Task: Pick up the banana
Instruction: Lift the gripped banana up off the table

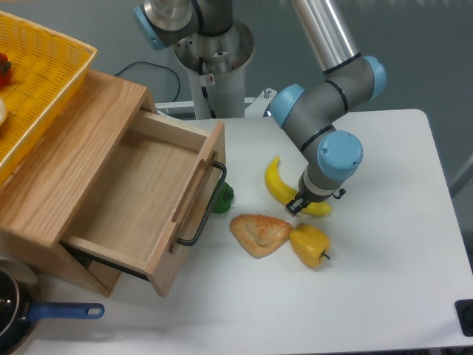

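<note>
The banana (279, 186) lies on the table, its middle between the jaws, grip state unclear.

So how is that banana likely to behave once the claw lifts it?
The banana looks smooth and glossy, plastic-like, so it is probably stiff, light and somewhat slippery. The claw sits near its right end rather than its middle, so it may tilt or swing. Its curve suggests it could pivot if nudged toward the yellow pepper.

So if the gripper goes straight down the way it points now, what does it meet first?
Most likely the curved bright-yellow banana: the gripper points down right at it, though contact is unclear from this view.
</note>
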`<state>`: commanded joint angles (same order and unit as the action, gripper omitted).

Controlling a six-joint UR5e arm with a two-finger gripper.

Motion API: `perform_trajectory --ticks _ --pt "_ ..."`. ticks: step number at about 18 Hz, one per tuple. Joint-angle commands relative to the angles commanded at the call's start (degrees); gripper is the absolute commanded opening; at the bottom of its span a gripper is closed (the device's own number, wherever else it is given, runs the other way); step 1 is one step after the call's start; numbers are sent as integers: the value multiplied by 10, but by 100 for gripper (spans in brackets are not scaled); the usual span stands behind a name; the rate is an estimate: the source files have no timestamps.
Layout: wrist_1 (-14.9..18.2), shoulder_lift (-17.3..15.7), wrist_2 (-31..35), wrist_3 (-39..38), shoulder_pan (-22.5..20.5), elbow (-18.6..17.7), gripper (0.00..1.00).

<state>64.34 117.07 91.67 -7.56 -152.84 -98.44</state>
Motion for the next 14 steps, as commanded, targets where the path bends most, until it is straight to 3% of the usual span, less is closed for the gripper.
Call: perform_trajectory --ticks 7,12,14 --pt "0 1 3 -1 -1 1 26" --pt "0 -3 3 -1 -1 1 24" --pt "0 -3 3 -1 -2 2 12"
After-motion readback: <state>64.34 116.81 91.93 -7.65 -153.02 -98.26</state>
